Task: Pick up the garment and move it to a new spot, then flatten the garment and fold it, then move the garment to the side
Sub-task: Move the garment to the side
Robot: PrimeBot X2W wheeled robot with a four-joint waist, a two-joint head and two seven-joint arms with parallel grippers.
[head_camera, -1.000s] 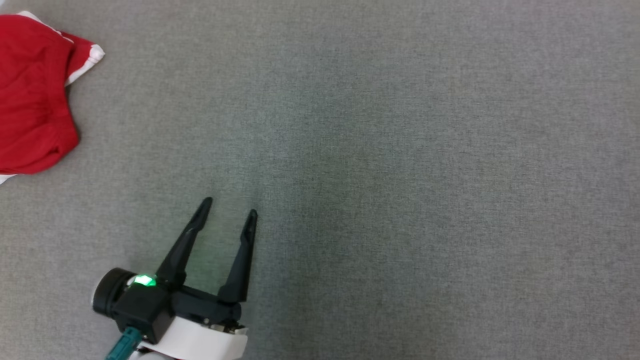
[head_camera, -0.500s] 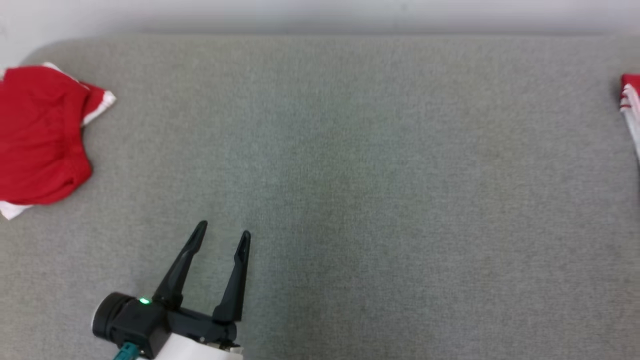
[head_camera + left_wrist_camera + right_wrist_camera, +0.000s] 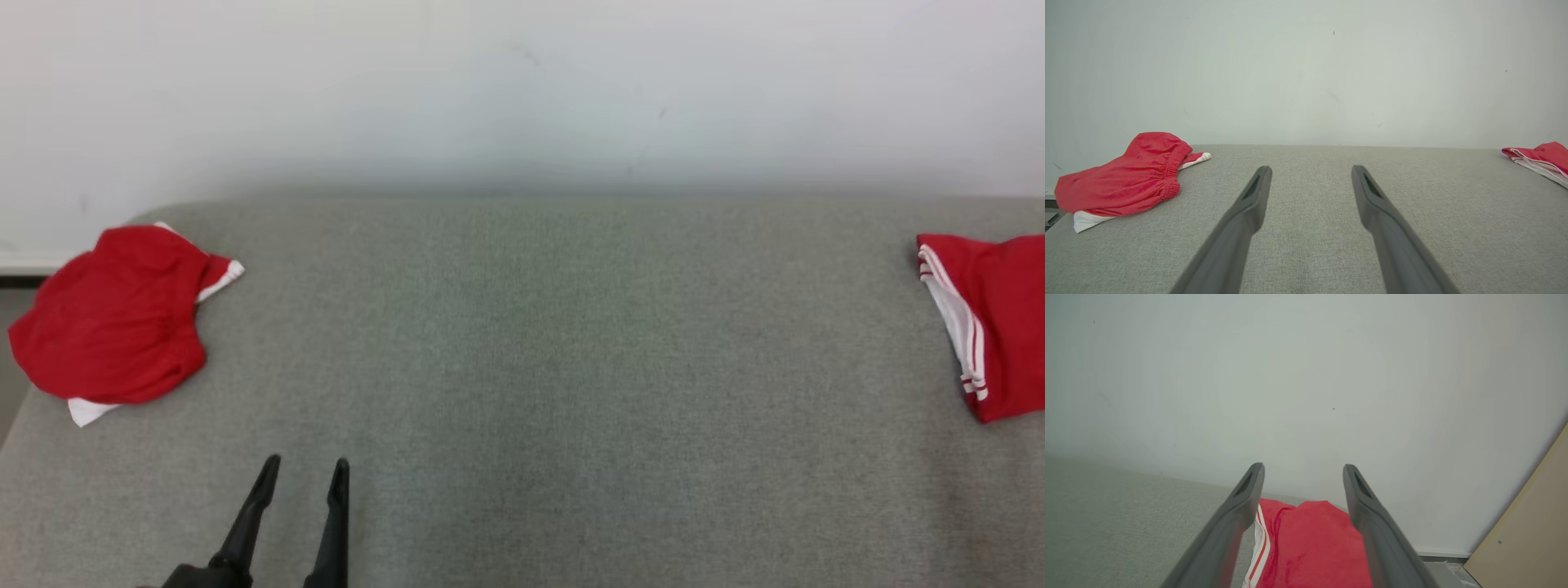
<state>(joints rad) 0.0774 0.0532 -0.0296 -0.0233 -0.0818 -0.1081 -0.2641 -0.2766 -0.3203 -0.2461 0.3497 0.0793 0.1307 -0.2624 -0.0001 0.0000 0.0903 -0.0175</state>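
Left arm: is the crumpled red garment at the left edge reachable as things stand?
Probably yes. The left gripper is open, and only grey surface lies between it and the crumpled red garment ahead to its left.

The tabletop (image 3: 571,367) is covered in grey woven cloth, matt and slightly coarse. The red shorts (image 3: 106,327) are soft matt knit with white trim, and the folded red garment (image 3: 1004,327) looks alike. The left gripper (image 3: 306,464) and right gripper (image 3: 1302,468) are smooth, matt, dark and plastic-looking. The wall (image 3: 522,90) is matt paint. The beige panel (image 3: 1527,531) is smooth.
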